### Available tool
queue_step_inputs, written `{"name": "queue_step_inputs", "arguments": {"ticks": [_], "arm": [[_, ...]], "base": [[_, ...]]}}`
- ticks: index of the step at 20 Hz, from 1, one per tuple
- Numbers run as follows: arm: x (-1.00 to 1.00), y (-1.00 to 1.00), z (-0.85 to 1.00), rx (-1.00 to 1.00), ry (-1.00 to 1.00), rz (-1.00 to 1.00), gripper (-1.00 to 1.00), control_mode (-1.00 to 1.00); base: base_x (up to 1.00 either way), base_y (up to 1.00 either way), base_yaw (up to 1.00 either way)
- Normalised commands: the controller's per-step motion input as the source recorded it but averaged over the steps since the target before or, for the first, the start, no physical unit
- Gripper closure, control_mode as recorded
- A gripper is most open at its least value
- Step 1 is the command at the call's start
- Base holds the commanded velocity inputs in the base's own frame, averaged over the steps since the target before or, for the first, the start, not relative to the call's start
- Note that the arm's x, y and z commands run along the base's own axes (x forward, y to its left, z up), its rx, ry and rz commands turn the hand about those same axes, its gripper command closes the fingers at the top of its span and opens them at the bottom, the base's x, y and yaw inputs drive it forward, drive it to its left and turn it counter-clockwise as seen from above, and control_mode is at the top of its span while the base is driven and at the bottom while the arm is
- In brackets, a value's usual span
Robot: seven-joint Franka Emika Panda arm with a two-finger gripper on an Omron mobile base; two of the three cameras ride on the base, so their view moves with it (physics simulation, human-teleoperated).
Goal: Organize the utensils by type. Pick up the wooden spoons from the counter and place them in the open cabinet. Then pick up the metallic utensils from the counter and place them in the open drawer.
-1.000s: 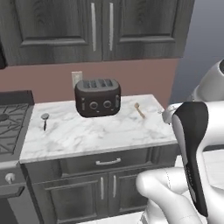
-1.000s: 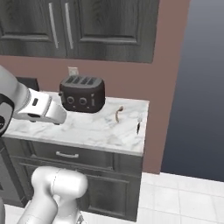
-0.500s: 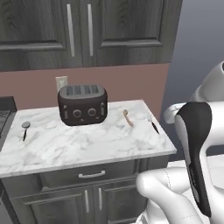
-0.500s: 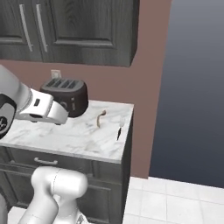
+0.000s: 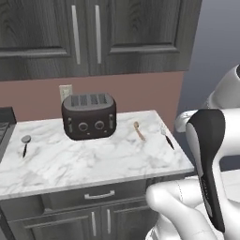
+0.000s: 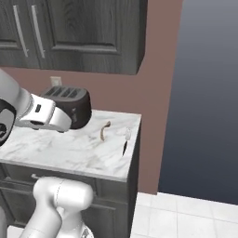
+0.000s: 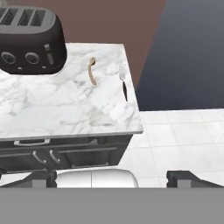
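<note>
Ahead of my claw: the table point(image 7: 65, 111), white marble with grey veins, well apart from me and below my line of sight.
Claw: my claw point(image 7: 111, 177) hangs in the air short of the table edge, jaws spread wide, nothing between them.
Wooden spoon: the wooden spoon point(image 7: 92, 71) lies flat on the table, far ahead of the claw and a little to its left, handle toward me, just beside the toaster's right end without touching it.
Fork: the fork-like metallic utensil point(image 7: 123, 82) lies just right of the spoon, near the table's right edge, silver head away from me, dark handle toward me.
Round-headed utensil: the round-headed metallic utensil point(image 5: 25, 144) lies far off to the left, beyond the toaster point(image 7: 30, 40), close to the stove side.
Step in hand: I judge this the approach to the first pick; nothing is lifted yet and every utensil lies on the table.
Next move: it calls for reaching forward and down over the spoon, turning the jaws across its slim handle, then closing. The fork is close by, so I should come down clear of it.
Count: one wooden spoon, two metallic utensils, one toaster.
Cabinet and drawer: I cannot tell where the open ones are; the upper cabinet doors point(image 5: 84, 33) above the table look shut.
</note>
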Motion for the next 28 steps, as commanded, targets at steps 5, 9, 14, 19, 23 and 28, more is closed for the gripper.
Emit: {"name": "queue_step_inputs", "arguments": {"ticks": [5, 9, 14, 19, 23, 28], "arm": [[0.0, 0.0, 0.0, 0.0, 0.0, 0.0, -1.0, 1.0], [0.0, 0.0, 0.0, 0.0, 0.0, 0.0, -1.0, 1.0], [0.0, 0.0, 0.0, 0.0, 0.0, 0.0, -1.0, 1.0], [0.0, 0.0, 0.0, 0.0, 0.0, 0.0, -1.0, 1.0], [0.0, 0.0, 0.0, 0.0, 0.0, 0.0, -1.0, 1.0], [0.0, 0.0, 0.0, 0.0, 0.0, 0.0, -1.0, 1.0]], "base": [[0.51, 0.0, 0.0], [0.38, 0.0, 0.0], [0.3, 0.0, 0.0], [0.09, 0.0, 0.0], [0.0, 0.0, 0.0], [0.0, 0.0, 0.0]]}}
